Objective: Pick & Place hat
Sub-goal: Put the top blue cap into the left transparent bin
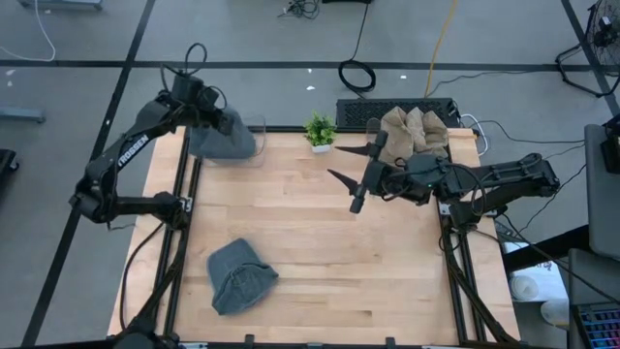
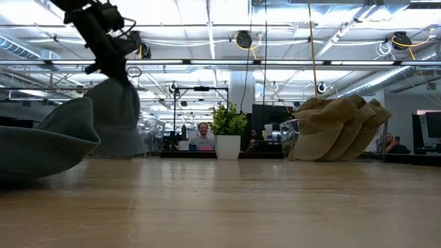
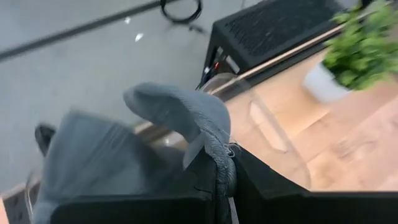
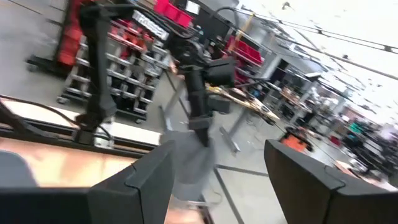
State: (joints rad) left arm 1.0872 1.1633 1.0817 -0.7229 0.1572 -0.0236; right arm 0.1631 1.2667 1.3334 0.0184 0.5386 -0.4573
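I have the left claw (image 1: 215, 118) pinched tight on a soft grey cloth hat (image 1: 223, 139), which hangs from it above the far left corner of the pale wooden worktop (image 1: 329, 242), beside a clear plastic container (image 1: 254, 136). A second grey cloth hat (image 1: 238, 276) lies flat near the front left. My right claw (image 1: 351, 163) hovers over the far middle with its fingers partly open, holding nothing, near a small green potted plant in a white pot (image 1: 320, 131) and a heap of tan cloth hats (image 1: 415, 132).
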